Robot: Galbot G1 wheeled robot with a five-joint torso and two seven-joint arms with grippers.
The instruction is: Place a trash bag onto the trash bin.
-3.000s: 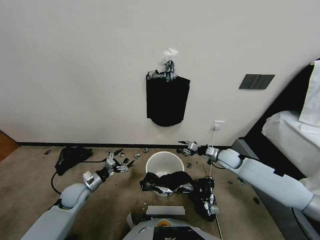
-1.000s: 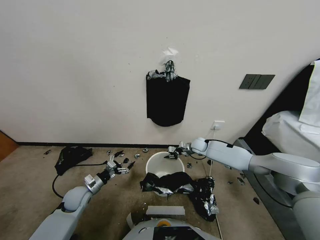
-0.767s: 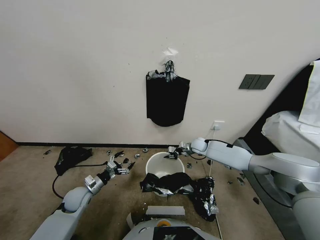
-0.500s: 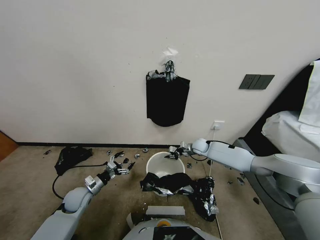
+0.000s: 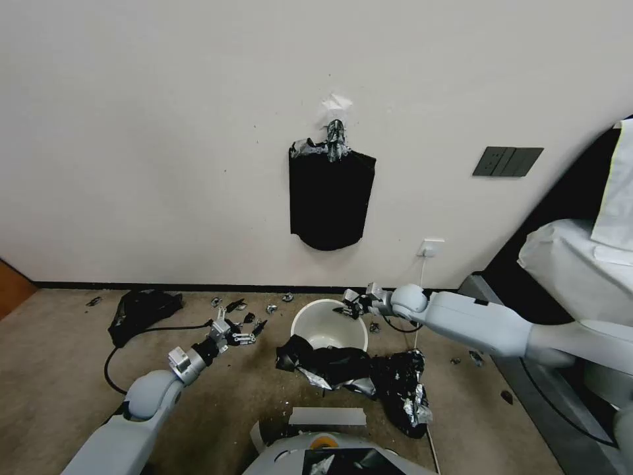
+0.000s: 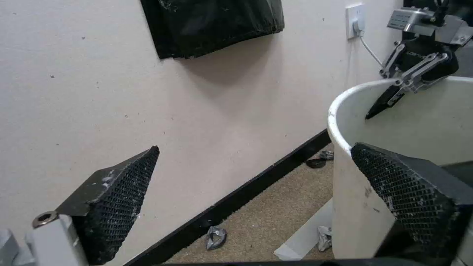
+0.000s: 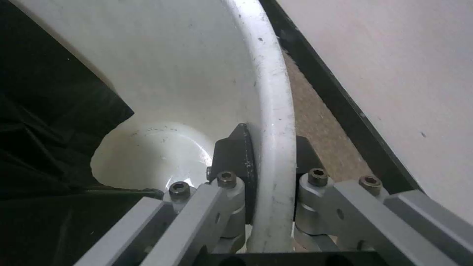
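Observation:
The cream-white trash bin (image 5: pixel 328 321) stands on the carpet near the wall. My right gripper (image 5: pixel 348 309) is shut on the far right part of its rim (image 7: pixel 276 111), with one finger (image 7: pixel 240 155) inside the wall and the other outside. The black trash bag (image 5: pixel 326 364) lies crumpled over the bin's near rim and on the floor in front; it shows as a dark sheet (image 7: pixel 44 129) inside the bin. My left gripper (image 5: pixel 244 318) hovers open left of the bin (image 6: pixel 347 192), its pads (image 6: pixel 118 199) spread wide with nothing between them.
A flat black bundle of bags (image 5: pixel 330 198) hangs on the wall above the bin. A black heap flecked with silver (image 5: pixel 403 388) lies right of the bag, another black heap (image 5: pixel 142 309) at far left. Silver scraps dot the carpet. A cable (image 5: pixel 418 310) drops from the wall socket.
The right arm has moved down and now holds the rim. The bin shifted slightly right and the bag on its near rim slumped. The left arm stayed still.

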